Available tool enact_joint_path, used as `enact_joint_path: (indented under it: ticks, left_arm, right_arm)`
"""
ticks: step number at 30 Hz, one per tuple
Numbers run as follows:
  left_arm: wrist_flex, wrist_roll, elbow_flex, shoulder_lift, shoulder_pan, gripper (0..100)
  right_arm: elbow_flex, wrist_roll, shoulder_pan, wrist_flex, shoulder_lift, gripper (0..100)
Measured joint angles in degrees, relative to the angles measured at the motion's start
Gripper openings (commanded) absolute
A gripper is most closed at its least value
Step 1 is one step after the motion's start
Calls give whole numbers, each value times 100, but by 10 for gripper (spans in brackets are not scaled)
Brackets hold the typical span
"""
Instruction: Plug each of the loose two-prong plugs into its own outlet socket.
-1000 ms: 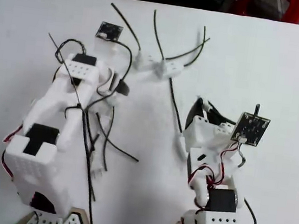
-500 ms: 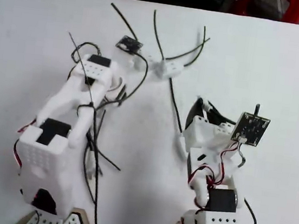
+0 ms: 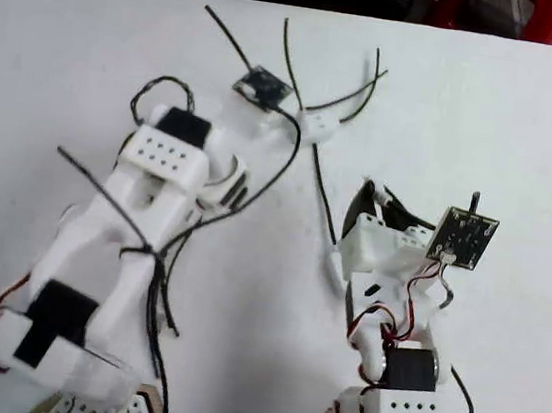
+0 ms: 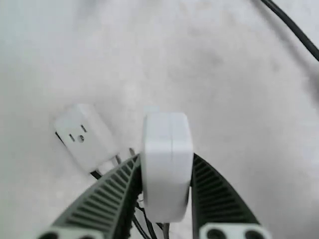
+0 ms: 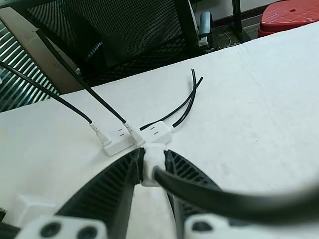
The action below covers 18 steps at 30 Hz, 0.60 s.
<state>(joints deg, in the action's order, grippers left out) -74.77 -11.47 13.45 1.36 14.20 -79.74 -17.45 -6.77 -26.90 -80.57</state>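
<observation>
Across the table (image 3: pixel 489 112), the left gripper (image 4: pixel 166 162), clamped on a white outlet block, had swung toward three o'clock beside an outlet socket (image 4: pixel 79 134), still above the table, while the right gripper (image 5: pixel 152 153) kept a plug (image 5: pixel 151 167) pinched.

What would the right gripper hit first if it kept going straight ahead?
Most likely the white outlet socket just beyond the plug the right gripper holds, though depth is unclear.
</observation>
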Motion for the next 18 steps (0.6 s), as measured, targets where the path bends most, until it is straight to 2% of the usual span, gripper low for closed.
enact_joint_path:
  ticks: [6,12,15,18]
  left_arm:
    - [141,0,1398,993,747,121]
    - [1266,0,2971,1415,1618,128]
    - [1873,-9,3499,1424,1767,214]
    - [2057,-9,3675,1424,1793,315]
  right_arm:
    - [0,0,510,0,0,18]
    - [0,-237,615,0,0,18]
    - [0,-255,615,0,0,18]
    - [0,-255,615,0,0,18]
